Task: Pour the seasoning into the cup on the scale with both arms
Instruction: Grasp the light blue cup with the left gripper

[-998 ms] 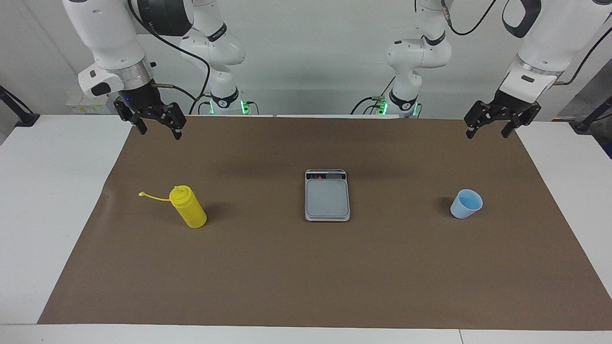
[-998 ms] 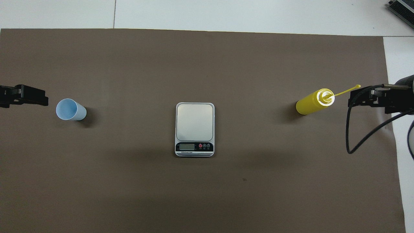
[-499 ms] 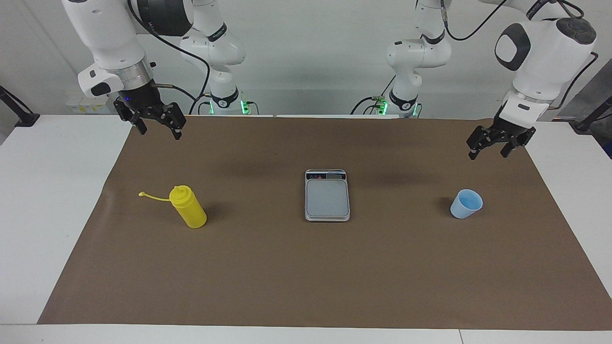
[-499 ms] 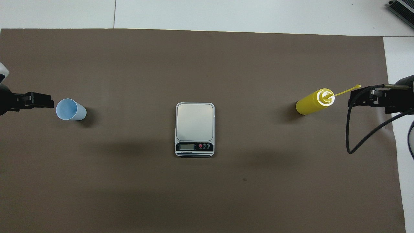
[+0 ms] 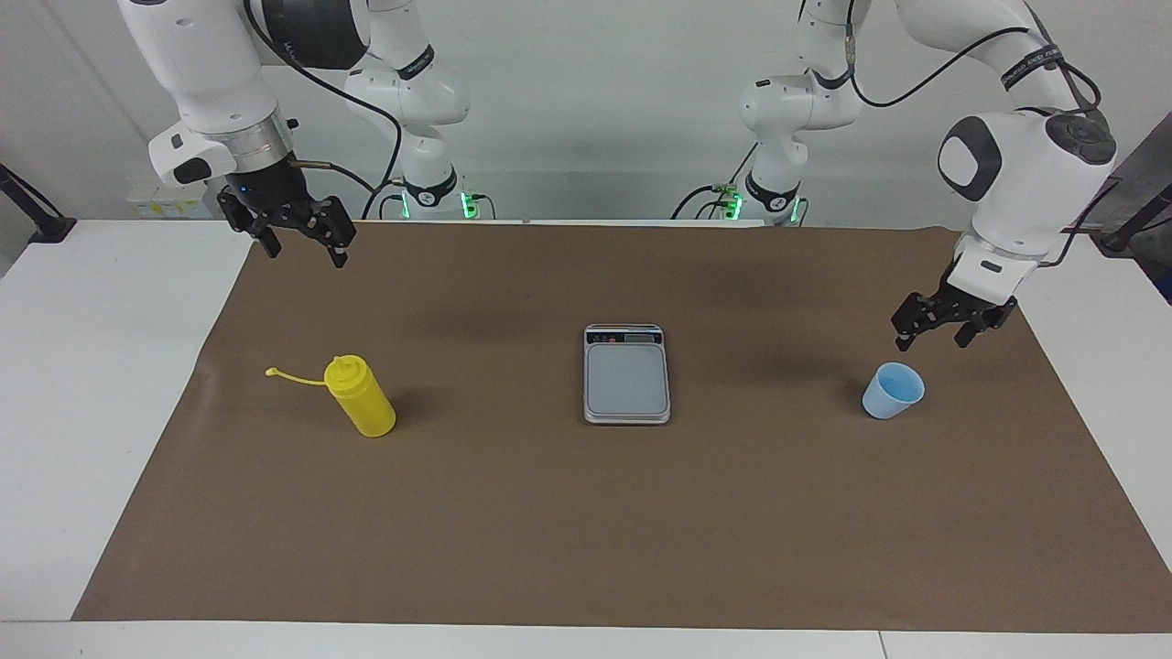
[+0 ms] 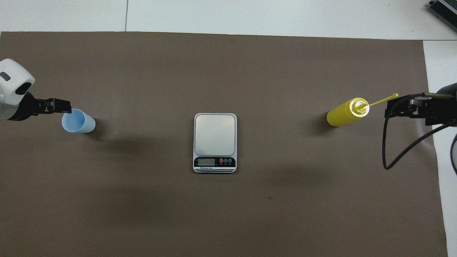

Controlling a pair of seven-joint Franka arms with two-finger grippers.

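Observation:
The seasoning (image 5: 362,398) (image 6: 344,112), a yellow squeeze bottle, stands upright on the brown mat toward the right arm's end, its cap strap sticking out sideways. At mid-table the scale (image 5: 626,375) (image 6: 215,141) lies with a bare plate and its display strip toward the robots. The light-blue cup (image 5: 893,391) (image 6: 76,121) stands empty toward the left arm's end. My left gripper (image 5: 930,340) (image 6: 59,106) hangs open well above the cup's rim, not touching it. My right gripper (image 5: 308,254) (image 6: 391,109) waits open, high over the mat's edge near the bottle.
A brown mat (image 5: 586,513) covers most of the white table (image 5: 101,366). A black cable (image 6: 387,150) loops down from the right arm's wrist over the mat's end. Bare mat lies between the scale and both the bottle and the cup.
The left arm has swung down and in, bringing its open gripper from high over the mat's corner to well above the cup. The right arm, bottle, cup and scale have not moved.

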